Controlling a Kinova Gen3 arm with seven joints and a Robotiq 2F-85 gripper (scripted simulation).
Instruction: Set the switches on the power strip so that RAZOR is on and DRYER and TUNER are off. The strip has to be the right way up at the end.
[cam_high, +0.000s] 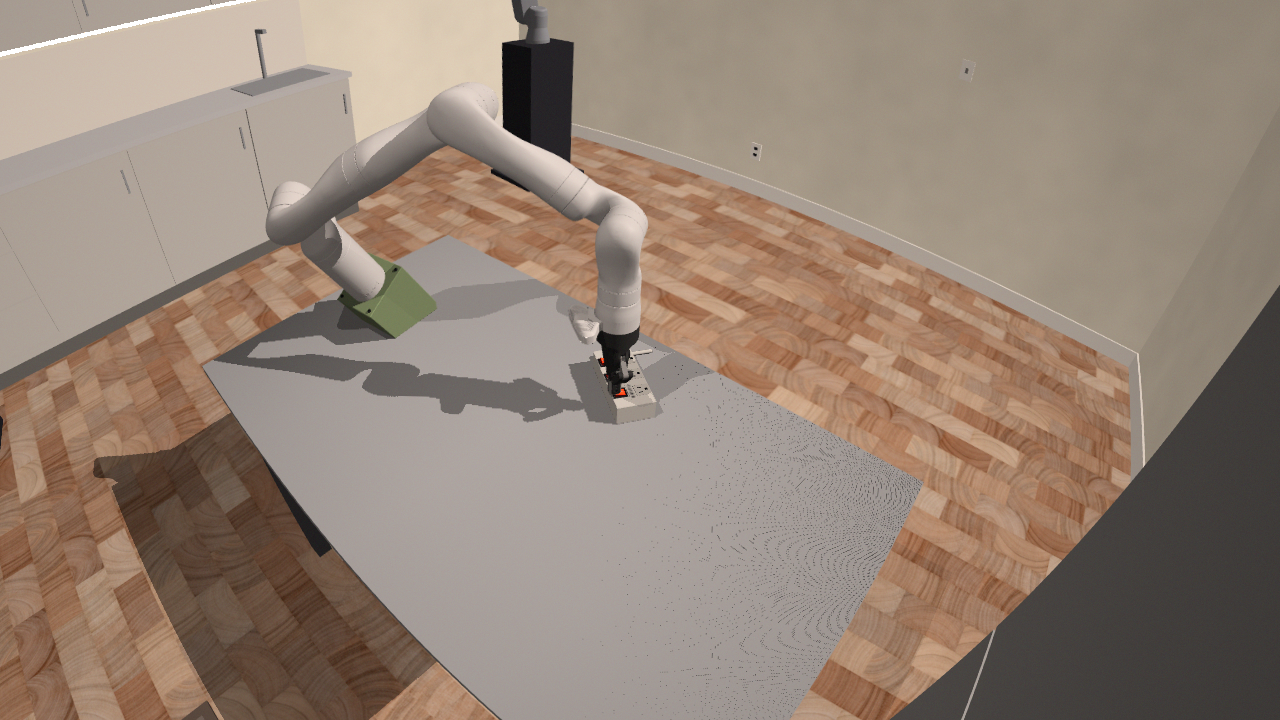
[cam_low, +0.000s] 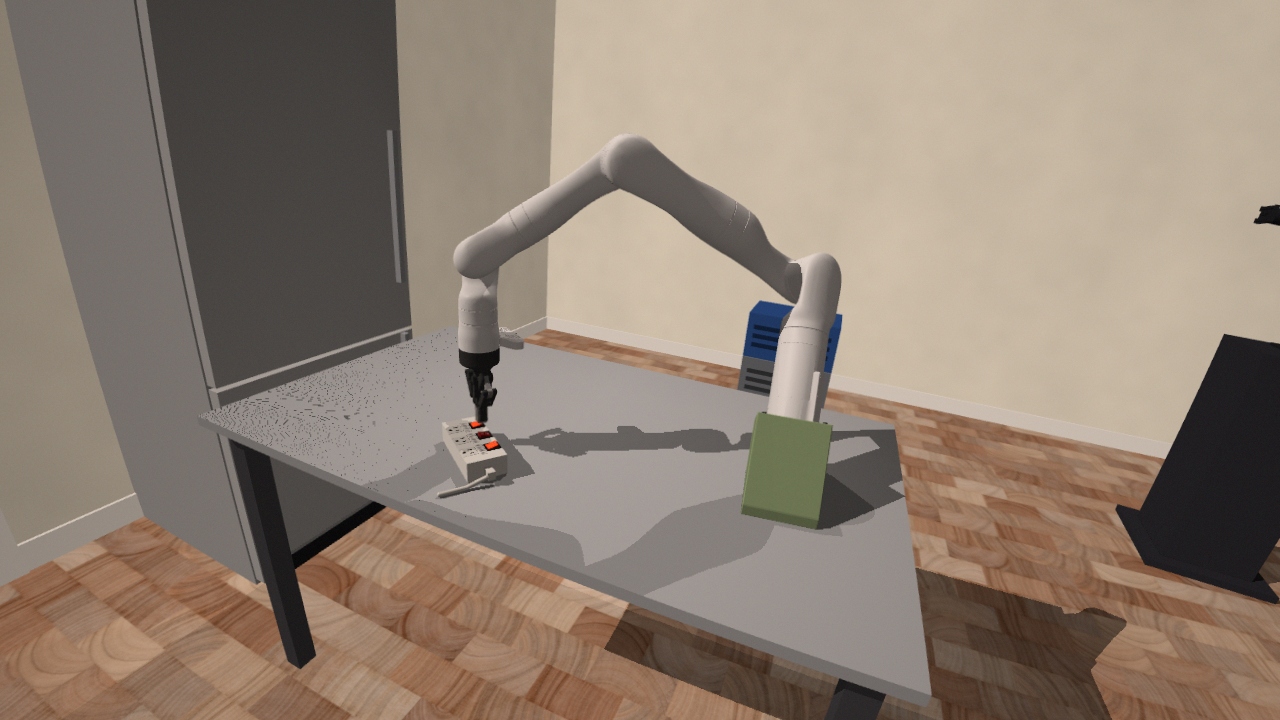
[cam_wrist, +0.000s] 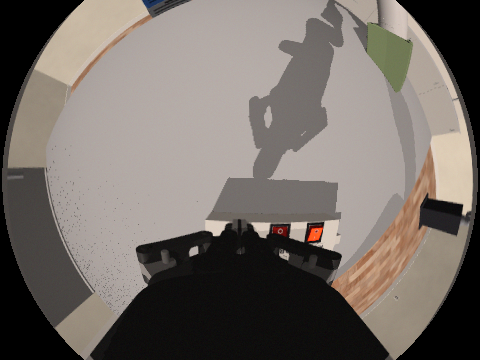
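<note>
The white power strip (cam_high: 636, 411) (cam_low: 486, 464) (cam_wrist: 213, 226) lies switches up on the table. The switch at the end away from the cable (cam_high: 620, 392) (cam_low: 476, 424) is bright orange-red; the gripper hides it in the wrist view. The middle switch (cam_low: 484, 435) (cam_wrist: 280, 231) is dark red. The cable-end switch (cam_high: 601, 361) (cam_low: 492, 445) (cam_wrist: 314, 233) is bright orange-red. I cannot read the name labels. My gripper (cam_high: 615, 385) (cam_low: 481, 419) (cam_wrist: 239, 227) is shut and empty, pointing down with its tips at or just above the switch away from the cable. Contact cannot be told.
The grey table (cam_high: 465, 537) (cam_low: 626, 394) carries the strip and the arm's green base (cam_high: 402, 300) (cam_low: 787, 470) (cam_wrist: 390, 57). A short white cable (cam_low: 460, 489) leaves the strip's end near the table edge. A dark fridge (cam_low: 286, 179) stands beyond the table.
</note>
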